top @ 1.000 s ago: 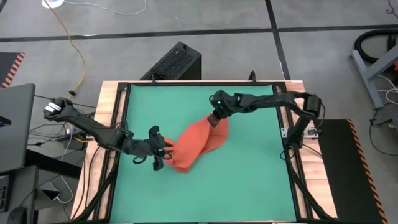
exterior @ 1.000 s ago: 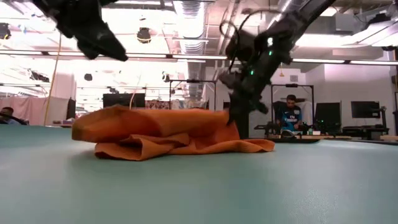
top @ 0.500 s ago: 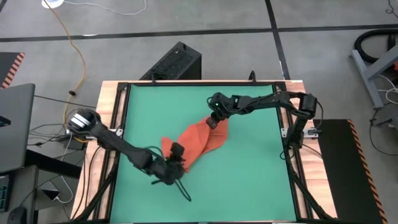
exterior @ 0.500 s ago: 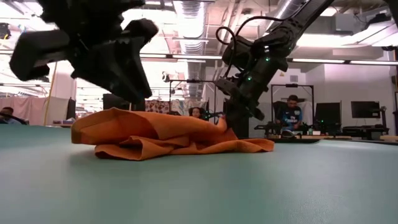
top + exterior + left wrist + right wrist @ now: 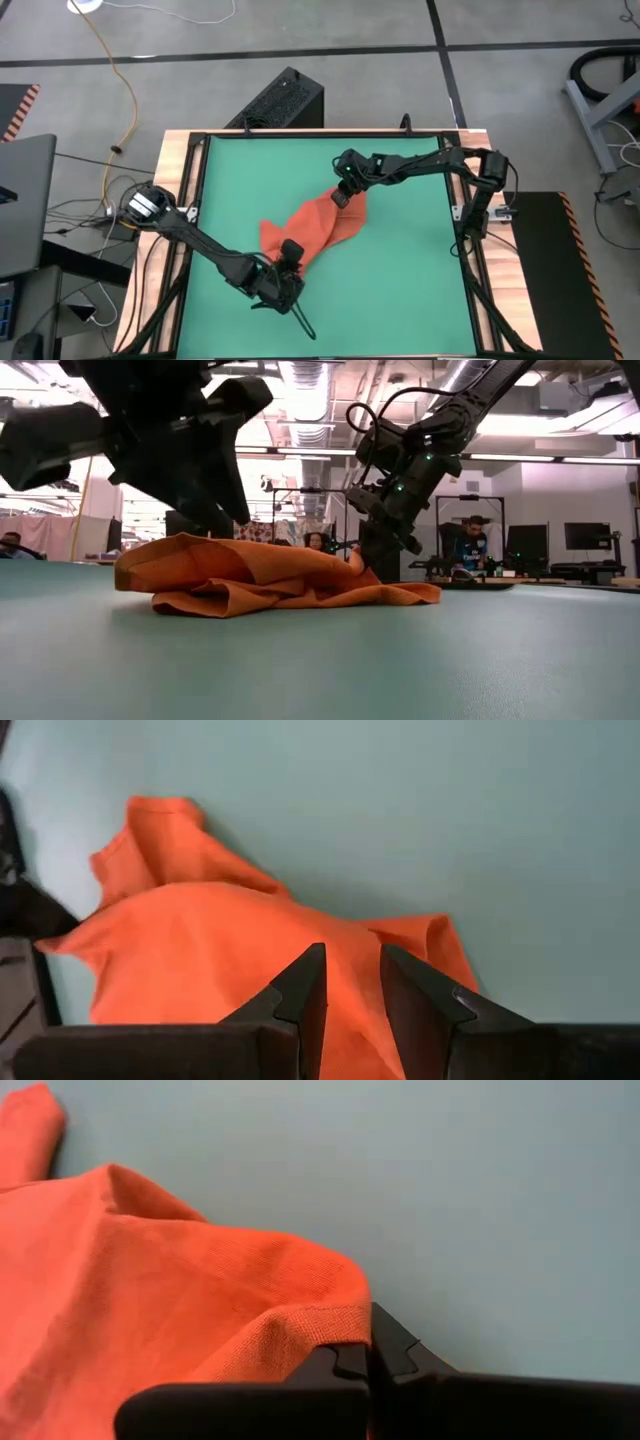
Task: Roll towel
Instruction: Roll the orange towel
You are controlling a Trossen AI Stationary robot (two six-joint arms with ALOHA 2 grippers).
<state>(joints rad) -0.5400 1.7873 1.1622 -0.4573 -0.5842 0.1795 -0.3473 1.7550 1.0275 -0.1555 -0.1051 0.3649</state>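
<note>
— Towel (image 5: 318,226)?
— Lying crumpled mid-mat on the green surface (image 5: 400,290), folded over itself.
— Right pincer (image 5: 341,196)?
— Pressed together on the far corner of the towel, cloth draped over the fingertips (image 5: 345,1361).
— Left pincer (image 5: 291,250)?
— Raised over the near end of the towel, fingers (image 5: 305,990) slightly spread, pinching nothing.

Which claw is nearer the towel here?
Right. The right claw is shut on the far corner of the towel, pinching the cloth. The left claw hovers open over the towel's near end, holding nothing.
</note>
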